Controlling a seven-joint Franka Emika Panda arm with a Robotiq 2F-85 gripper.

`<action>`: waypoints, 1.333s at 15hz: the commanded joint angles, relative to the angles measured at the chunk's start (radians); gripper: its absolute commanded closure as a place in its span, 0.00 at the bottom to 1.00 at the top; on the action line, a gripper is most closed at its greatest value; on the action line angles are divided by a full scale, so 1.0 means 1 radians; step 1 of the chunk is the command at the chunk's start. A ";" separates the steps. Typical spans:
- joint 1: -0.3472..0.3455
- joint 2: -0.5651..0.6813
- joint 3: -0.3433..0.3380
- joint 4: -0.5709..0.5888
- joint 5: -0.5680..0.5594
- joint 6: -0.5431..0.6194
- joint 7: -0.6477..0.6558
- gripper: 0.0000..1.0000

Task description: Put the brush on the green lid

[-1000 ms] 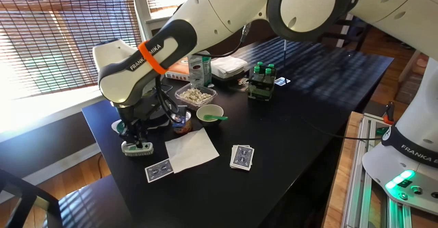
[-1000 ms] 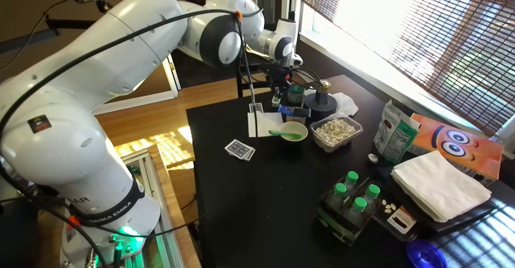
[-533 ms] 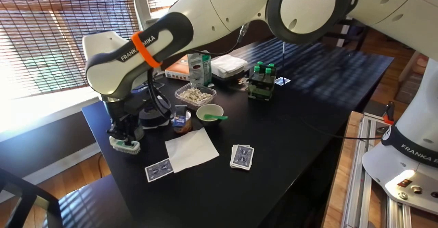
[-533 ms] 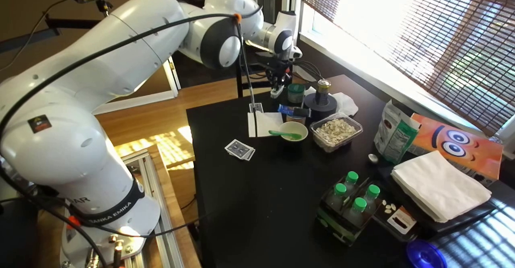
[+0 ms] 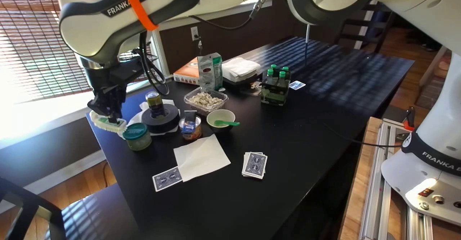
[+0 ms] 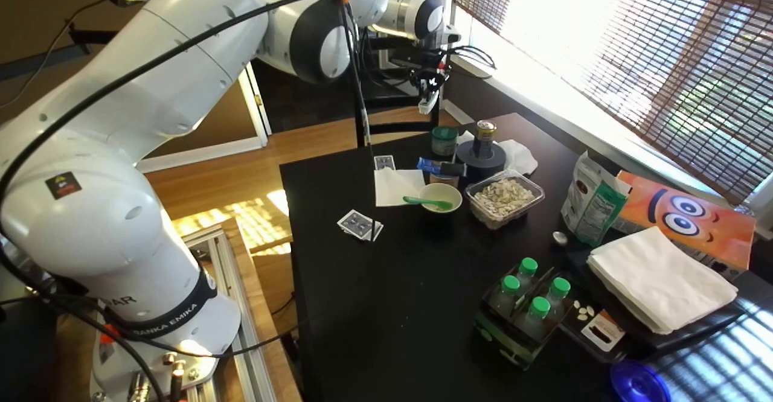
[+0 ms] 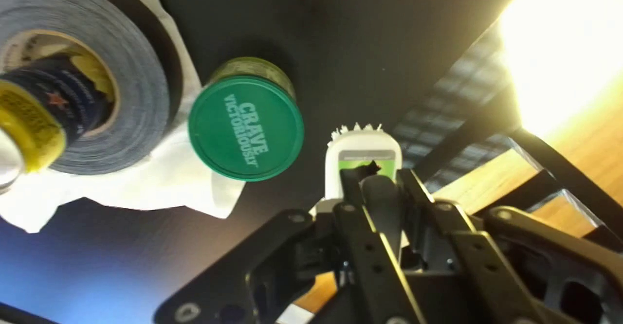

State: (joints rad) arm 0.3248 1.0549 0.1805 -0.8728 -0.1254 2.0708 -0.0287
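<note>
The brush [image 5: 107,124], white with a green middle and bristles facing down, is held in the air by my gripper [image 7: 381,180]. The gripper's fingers are closed around the brush's dark handle part. In the wrist view the brush's white end [image 7: 362,143] sticks out past the fingertips. The green lid [image 7: 246,129] sits flat on a short jar, left of the brush in the wrist view. In an exterior view the brush is above and left of the lid [image 5: 135,130], near the table's edge. In an exterior view the brush [image 6: 428,103] is above the lid [image 6: 445,132].
A tape roll [image 7: 141,105] with a yellow-topped can [image 7: 36,124] in it stands beside the jar on white paper. A can with a blue wrapper [image 5: 189,126], a bowl [image 5: 216,116], a white sheet [image 5: 201,157] and cards [image 5: 255,165] lie nearby. A chair stands beside the table.
My gripper has lifted the brush higher. In an exterior view it has moved left, uncovering the jar with the green lid. The objects on the table have not moved.
</note>
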 commanded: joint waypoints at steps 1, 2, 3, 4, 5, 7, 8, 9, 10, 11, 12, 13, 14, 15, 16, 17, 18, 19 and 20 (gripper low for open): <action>0.054 0.041 -0.079 0.150 -0.062 -0.219 0.044 0.94; 0.053 0.059 -0.083 0.180 -0.060 -0.261 0.036 0.94; 0.060 0.069 -0.110 0.189 -0.052 -0.251 0.028 0.94; 0.063 0.096 -0.127 0.221 -0.063 -0.229 0.031 0.94; 0.059 0.117 -0.134 0.241 -0.057 -0.216 0.030 0.94; 0.055 0.161 -0.155 0.286 -0.056 -0.188 0.037 0.94; 0.051 0.179 -0.163 0.302 -0.052 -0.193 0.041 0.94; 0.044 0.184 -0.163 0.294 -0.047 -0.180 0.042 0.94; 0.039 0.198 -0.162 0.304 -0.040 -0.175 0.038 0.94; 0.034 0.209 -0.154 0.314 -0.029 -0.166 0.031 0.94; 0.030 0.218 -0.149 0.321 -0.023 -0.160 0.029 0.94; 0.026 0.226 -0.141 0.328 -0.015 -0.148 0.024 0.94; 0.021 0.233 -0.132 0.333 -0.006 -0.137 0.019 0.94; 0.018 0.238 -0.126 0.339 -0.001 -0.127 0.018 0.94; 0.016 0.241 -0.120 0.342 0.006 -0.119 0.017 0.94; 0.015 0.243 -0.113 0.345 0.010 -0.119 0.015 0.94; 0.013 0.243 -0.106 0.344 0.015 -0.123 0.013 0.94; 0.015 0.244 -0.105 0.345 0.013 -0.133 0.018 0.94; 0.015 0.245 -0.104 0.345 0.009 -0.135 0.020 0.94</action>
State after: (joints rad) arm 0.3450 1.2678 0.0598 -0.5840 -0.1375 1.9506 -0.0034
